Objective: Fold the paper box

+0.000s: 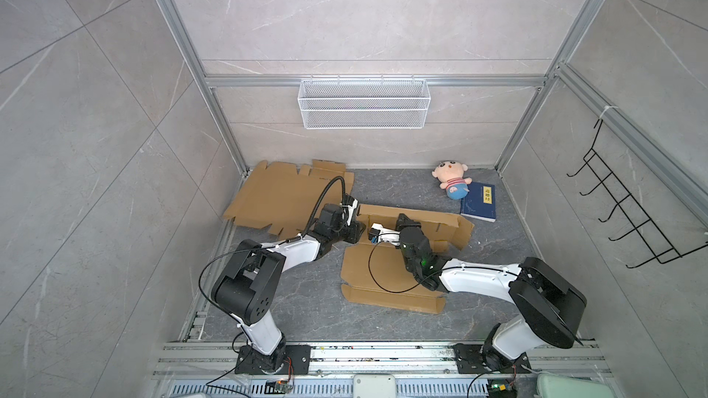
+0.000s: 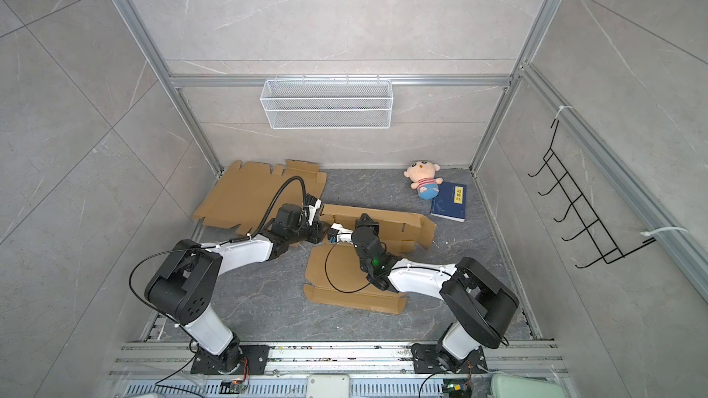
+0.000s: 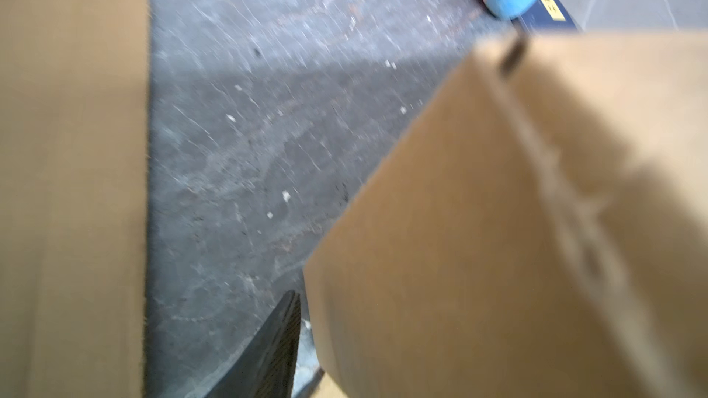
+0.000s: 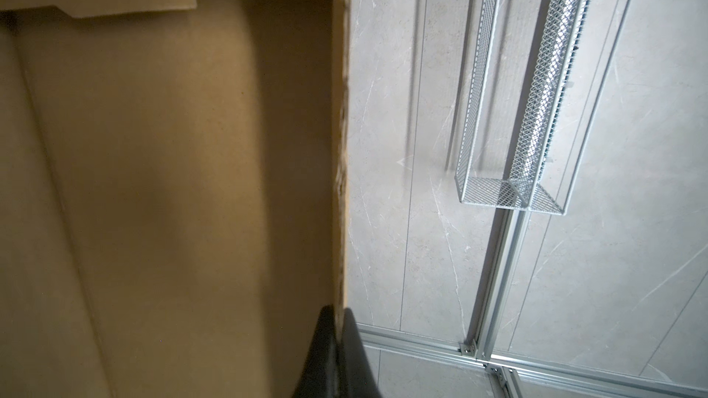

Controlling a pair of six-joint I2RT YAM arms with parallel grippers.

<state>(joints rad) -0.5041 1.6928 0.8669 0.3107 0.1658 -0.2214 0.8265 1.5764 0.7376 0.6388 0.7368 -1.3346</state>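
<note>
- Your dark grey surface (image 1: 306, 300) carried everything.
- A flat cardboard sheet (image 1: 276, 193) lay at its back left.
- Your paper box (image 1: 356, 271) sat mid-surface, half formed, with its rear wall raised.
- Your right end effector (image 4: 337, 312) was pressed together, pinching that wall's edge.
- Your left end effector (image 1: 356, 225) was at the box's left end; you could not tell its grip.
- A blue book (image 1: 479, 202) and a plush doll (image 1: 452, 181) lay back right, touching.
</note>
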